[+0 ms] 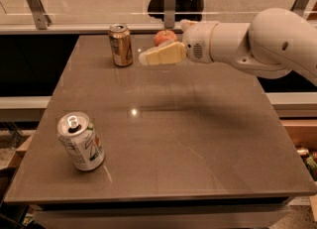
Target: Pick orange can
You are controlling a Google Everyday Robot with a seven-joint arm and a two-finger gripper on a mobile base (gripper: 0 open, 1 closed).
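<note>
The orange can [121, 45], bronze with a silver top and pull tab, stands upright at the far left of the grey table [198, 143]. My gripper [146, 57] comes in from the right on a white arm, held above the table just right of the can, its pale fingers [166, 54] pointing left toward it. The gripper holds nothing and does not touch the can.
A round orange-red apple [164, 37] sits at the far edge, partly behind the gripper. A white-and-green can [80, 141] stands upright near the front left. A glass rail with metal posts [34, 6] runs behind the table.
</note>
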